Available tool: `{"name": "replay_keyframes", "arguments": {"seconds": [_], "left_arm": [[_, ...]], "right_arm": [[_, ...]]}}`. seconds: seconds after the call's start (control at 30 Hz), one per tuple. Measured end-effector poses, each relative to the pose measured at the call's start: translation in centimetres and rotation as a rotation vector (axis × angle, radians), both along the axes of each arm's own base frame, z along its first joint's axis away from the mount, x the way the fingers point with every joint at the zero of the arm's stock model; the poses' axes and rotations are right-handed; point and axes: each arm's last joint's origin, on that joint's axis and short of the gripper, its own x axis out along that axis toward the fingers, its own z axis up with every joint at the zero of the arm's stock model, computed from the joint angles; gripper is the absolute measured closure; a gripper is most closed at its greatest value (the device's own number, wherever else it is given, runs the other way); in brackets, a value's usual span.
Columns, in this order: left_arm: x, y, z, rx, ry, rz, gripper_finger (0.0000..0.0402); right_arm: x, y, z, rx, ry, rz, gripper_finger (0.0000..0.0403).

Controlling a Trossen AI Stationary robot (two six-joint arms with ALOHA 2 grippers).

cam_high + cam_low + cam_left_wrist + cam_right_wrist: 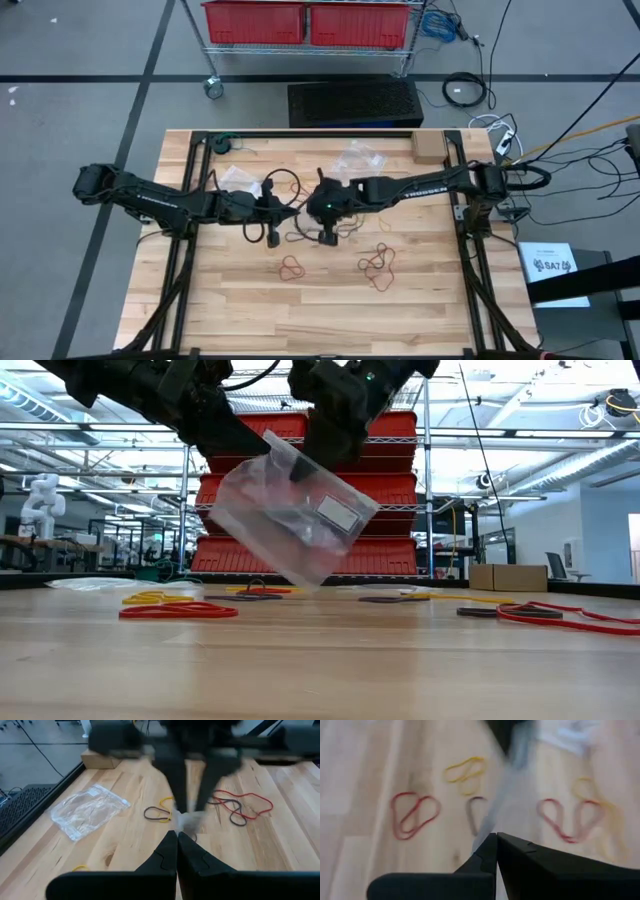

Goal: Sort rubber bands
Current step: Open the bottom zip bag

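Both grippers meet over the middle of the desk, each pinching the same clear plastic bag, which hangs tilted in the air between them, clear of the wood. The left gripper has its fingers pressed together on one edge of the bag, and the right gripper has its fingers clamped together on the same edge, close by. The rubber bands lie loose on the desk below and around the bag, none touching either gripper: a red pair on the near side of the bag, a red and dark tangle beside it under the right arm, and yellow ones farther back. A second, empty-looking bag lies flat on the desk beyond the held bag.
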Motion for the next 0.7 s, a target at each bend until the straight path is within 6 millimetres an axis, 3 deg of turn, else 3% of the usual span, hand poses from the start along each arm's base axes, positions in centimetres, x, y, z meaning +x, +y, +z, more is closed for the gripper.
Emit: {"name": "replay_keyframes", "arguments": {"seconds": [0.17,0.33,0.5,0.7], "left_arm": [[0.0,0.0,0.0,0.000,0.004,-0.001,0.0402],[0.0,-0.3,0.0,0.000,0.005,-0.012,0.0402],[-0.1,-0.5,-0.1,0.001,0.008,-0.019,0.0402],[-0.1,-0.5,-0.1,-0.001,0.013,-0.019,0.0402]], "right_arm": [[0.0,-0.1,-1.4,-0.032,0.076,-0.068,0.0403],[0.2,-0.6,-0.5,-0.117,0.003,-0.164,0.0403],[0.9,-0.7,0.3,0.000,-0.092,-0.039,0.0403],[0.8,-0.4,-0.9,0.004,-0.099,0.044,0.0403]]}}
